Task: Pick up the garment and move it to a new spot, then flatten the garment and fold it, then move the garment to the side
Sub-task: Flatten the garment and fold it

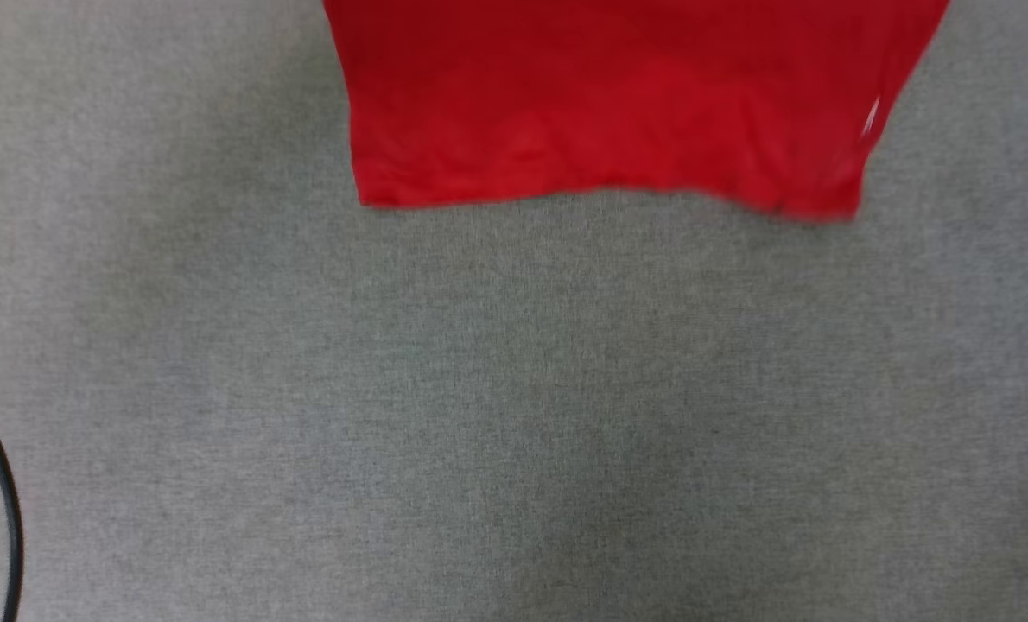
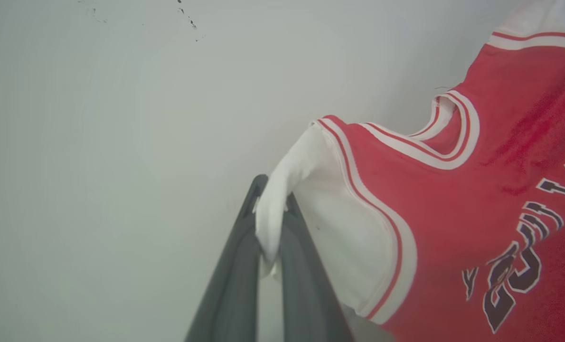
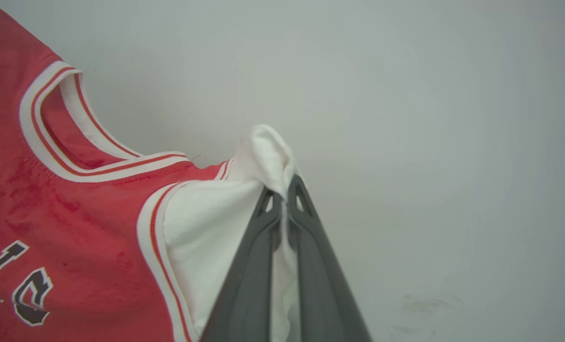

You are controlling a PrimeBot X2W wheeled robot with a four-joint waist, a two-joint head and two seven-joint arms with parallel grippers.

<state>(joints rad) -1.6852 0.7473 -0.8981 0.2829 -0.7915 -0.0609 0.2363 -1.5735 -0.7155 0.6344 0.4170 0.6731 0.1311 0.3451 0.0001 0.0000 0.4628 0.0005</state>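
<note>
Left wrist view: jaws pinch the garment (image 2: 453, 199).

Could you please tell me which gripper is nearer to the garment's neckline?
Neither, roughly equal: the left gripper pinches one white sleeve, the right gripper the other, the garment's neckline between them.

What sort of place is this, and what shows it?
Likely an indoor room, perhaps a lab: grey carpet-like surface below, plain pale wall or ceiling behind the shirt, black cable.

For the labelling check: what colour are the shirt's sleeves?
The sleeves are white, clearest in the right wrist view.
</note>
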